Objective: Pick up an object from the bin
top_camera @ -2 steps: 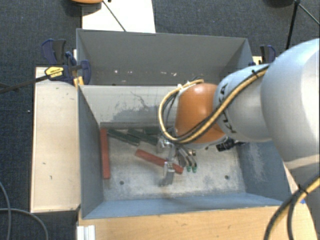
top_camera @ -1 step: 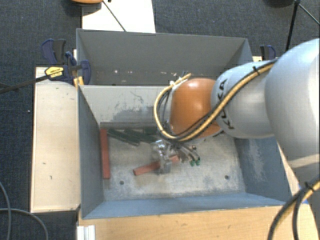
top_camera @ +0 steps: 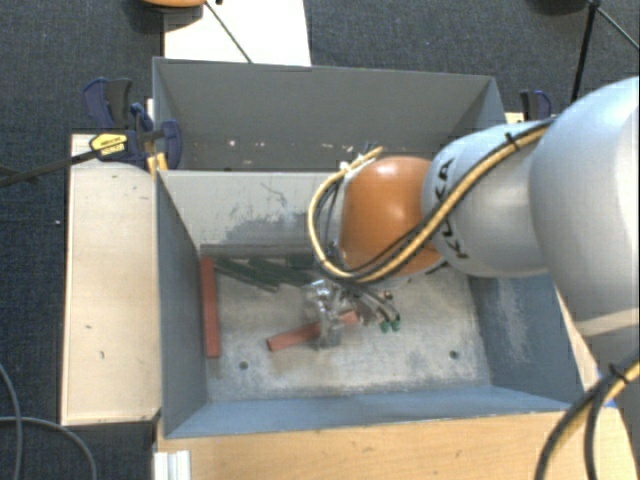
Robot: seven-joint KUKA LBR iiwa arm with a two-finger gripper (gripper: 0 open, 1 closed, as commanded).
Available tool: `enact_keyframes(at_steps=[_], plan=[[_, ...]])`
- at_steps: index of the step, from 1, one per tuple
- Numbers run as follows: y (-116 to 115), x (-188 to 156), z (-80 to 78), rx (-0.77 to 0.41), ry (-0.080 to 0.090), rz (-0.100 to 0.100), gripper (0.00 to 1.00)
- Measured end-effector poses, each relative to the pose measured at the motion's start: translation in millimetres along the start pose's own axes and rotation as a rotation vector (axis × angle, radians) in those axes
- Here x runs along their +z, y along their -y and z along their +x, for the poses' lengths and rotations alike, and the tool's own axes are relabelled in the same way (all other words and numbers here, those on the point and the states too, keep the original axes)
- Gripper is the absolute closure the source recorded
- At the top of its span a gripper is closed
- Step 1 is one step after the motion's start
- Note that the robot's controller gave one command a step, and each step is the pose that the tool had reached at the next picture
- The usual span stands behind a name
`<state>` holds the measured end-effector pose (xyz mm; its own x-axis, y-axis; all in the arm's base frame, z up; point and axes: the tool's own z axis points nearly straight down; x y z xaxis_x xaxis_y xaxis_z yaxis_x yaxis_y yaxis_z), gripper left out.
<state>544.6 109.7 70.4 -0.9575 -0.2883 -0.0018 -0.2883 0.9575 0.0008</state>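
My gripper (top_camera: pixel 327 330) is low in the middle of the bin, its metal fingers down at the right end of a small reddish-brown flat stick (top_camera: pixel 291 339) lying on the floor. The fingers sit right on that end of the stick; whether they clasp it I cannot make out. Just behind the gripper lies a dark green elongated tool-like thing (top_camera: pixel 255 269), stretching to the left. A small green bit (top_camera: pixel 390 322) shows at the right of the fingers, under the wrist.
A long reddish-brown bar (top_camera: pixel 210 306) lies along the bin's left wall. The arm with its orange cover and looped cables hangs over the bin's centre and right. Bare floor shows in front and to the right of the gripper.
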Motion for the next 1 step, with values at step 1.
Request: enact_keyframes(at_steps=[1], plan=[[-7.8, -133.0, 4.9, 0.015, 0.001, 0.001, 1.00]])
